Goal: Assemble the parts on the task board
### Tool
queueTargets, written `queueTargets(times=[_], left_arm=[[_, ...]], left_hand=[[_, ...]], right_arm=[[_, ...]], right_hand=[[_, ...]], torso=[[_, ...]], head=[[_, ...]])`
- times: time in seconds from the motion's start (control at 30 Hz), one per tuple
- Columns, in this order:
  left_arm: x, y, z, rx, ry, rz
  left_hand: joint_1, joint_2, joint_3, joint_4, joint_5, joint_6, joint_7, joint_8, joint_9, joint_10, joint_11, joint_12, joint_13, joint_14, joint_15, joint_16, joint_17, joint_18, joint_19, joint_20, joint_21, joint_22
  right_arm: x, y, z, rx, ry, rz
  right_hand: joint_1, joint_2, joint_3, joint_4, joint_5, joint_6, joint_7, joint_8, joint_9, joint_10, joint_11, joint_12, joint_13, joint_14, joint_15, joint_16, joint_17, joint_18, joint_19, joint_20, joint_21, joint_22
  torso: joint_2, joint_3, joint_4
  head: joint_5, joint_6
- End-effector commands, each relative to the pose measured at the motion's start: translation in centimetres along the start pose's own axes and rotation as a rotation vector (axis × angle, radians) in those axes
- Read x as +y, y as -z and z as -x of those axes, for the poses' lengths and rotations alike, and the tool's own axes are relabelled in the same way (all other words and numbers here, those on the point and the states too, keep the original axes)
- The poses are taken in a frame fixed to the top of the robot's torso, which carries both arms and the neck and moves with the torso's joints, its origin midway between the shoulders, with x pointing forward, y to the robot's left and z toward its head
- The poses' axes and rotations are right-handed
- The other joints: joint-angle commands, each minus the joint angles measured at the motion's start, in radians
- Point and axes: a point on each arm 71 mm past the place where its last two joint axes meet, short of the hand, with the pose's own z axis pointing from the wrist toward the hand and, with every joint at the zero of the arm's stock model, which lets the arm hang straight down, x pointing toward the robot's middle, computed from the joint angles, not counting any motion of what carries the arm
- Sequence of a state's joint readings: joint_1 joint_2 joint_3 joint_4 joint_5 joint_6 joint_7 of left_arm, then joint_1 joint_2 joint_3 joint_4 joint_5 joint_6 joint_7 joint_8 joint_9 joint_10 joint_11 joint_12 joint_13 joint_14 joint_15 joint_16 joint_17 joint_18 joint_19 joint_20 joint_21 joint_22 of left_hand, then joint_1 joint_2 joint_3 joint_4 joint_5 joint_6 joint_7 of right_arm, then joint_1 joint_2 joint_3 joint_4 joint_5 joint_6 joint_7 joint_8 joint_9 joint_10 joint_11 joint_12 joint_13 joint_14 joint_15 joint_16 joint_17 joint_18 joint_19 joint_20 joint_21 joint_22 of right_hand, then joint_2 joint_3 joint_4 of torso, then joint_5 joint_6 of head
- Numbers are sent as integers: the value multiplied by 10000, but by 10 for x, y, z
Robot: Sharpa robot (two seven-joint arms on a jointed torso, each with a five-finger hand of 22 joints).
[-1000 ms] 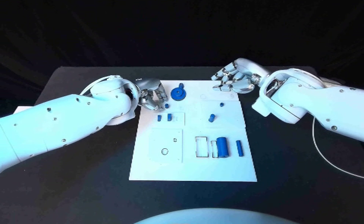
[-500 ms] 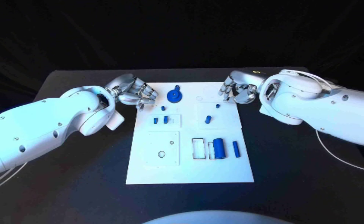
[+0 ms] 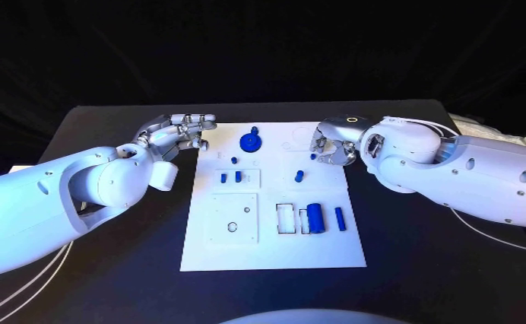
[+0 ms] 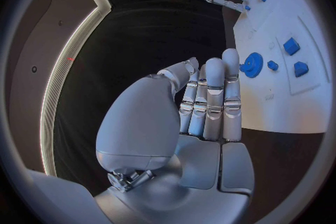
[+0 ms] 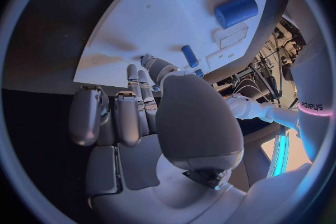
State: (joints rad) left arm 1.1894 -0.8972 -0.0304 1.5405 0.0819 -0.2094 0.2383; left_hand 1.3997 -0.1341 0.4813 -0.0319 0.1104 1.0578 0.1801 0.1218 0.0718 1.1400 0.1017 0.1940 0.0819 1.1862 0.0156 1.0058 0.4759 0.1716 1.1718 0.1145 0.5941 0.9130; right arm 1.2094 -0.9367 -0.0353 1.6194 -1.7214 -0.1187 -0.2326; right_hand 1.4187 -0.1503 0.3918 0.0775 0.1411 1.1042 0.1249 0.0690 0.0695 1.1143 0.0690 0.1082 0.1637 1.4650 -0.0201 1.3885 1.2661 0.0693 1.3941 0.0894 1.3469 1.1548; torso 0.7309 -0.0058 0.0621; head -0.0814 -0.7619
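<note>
You have the flat white rectangular task board (image 3: pixel 274 252) lying in the middle of the black table (image 3: pixel 427 263), with the small blue plastic parts spread over it. Near its far edge sits a round blue gear-like disc with a short knob (image 3: pixel 251 141); below it two small blue blocks (image 3: pixel 230 177) stand side by side in a pale square panel, and a short blue peg (image 3: pixel 298 176) stands to their right. Toward the near right of the board, a thick blue cylinder (image 3: pixel 317 218) lies beside an outlined rectangular recess (image 3: pixel 287 218), and a thin blue bar (image 3: pixel 340 219) lies just beside the cylinder on its other side. Your silver many-fingered left hand (image 3: pixel 179 132) hovers off the board's far left corner, over the table; in the left wrist view its fingers (image 4: pixel 213 101) are stretched out straight and close together, with nothing in them. Your silver many-fingered right hand (image 3: pixel 332 141) is at the board's far right edge, in plain view at the end of its white arm; the right wrist view shows its fingers (image 5: pixel 129 112) bent inward over the board, near a small blue piece (image 5: pixel 190 56), but you cannot tell whether they grip anything
</note>
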Motion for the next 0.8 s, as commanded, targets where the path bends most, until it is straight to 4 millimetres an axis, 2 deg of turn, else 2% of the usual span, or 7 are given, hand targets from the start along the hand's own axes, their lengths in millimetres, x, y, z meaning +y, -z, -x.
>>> queueTargets(times=[0.03,0.33,0.5,0.8], left_arm=[[-3,2,-2,-120,974,-436],[-2,3,-6,26,1045,-447],[-2,3,-7,64,1032,-433],[-2,4,-6,82,982,-403]], left_hand=[[-53,19,-83,-3,-32,-2,-72,44,-7,42,-28,35,8,58,-26,-48,-9,123,-40,-13,-48,-9],[-23,36,-128,-39,-27,11,-80,62,-8,48,-39,82,13,60,-38,-53,-36,124,-27,-24,-71,-30],[-21,37,-130,-42,-26,11,-80,62,-8,47,-39,84,13,60,-38,-53,-38,124,-27,-24,-72,-31],[2,44,-153,-69,-23,10,-77,68,-10,38,-39,104,12,56,-44,-59,-55,124,-22,-31,-86,-42]], right_arm=[[3,-3,-3,146,575,-1],[7,-10,-8,239,567,43],[8,-13,-10,394,603,11],[9,-16,-16,869,853,-51]], right_hand=[[-7,-101,105,-4,-46,-2,-90,-43,-15,5,-71,-49,-53,505,-99,-56,-12,153,14,-88,-67,-21],[-7,-4,311,-17,-33,40,-73,-27,-5,82,-64,-58,-253,509,-105,-72,-25,151,26,-113,-96,-49],[22,105,504,-65,-43,130,-73,-1,12,193,-73,-41,-400,512,-93,-81,-30,153,33,-110,-120,-73],[187,348,949,-408,-220,654,-111,169,124,835,-155,121,-578,523,-53,-69,3,152,56,-79,-141,-78]], torso=[[10,5,-13],[11,25,-4],[9,21,-2],[5,21,-30]], head=[[32,-3],[70,-63],[71,-85],[68,-140]])
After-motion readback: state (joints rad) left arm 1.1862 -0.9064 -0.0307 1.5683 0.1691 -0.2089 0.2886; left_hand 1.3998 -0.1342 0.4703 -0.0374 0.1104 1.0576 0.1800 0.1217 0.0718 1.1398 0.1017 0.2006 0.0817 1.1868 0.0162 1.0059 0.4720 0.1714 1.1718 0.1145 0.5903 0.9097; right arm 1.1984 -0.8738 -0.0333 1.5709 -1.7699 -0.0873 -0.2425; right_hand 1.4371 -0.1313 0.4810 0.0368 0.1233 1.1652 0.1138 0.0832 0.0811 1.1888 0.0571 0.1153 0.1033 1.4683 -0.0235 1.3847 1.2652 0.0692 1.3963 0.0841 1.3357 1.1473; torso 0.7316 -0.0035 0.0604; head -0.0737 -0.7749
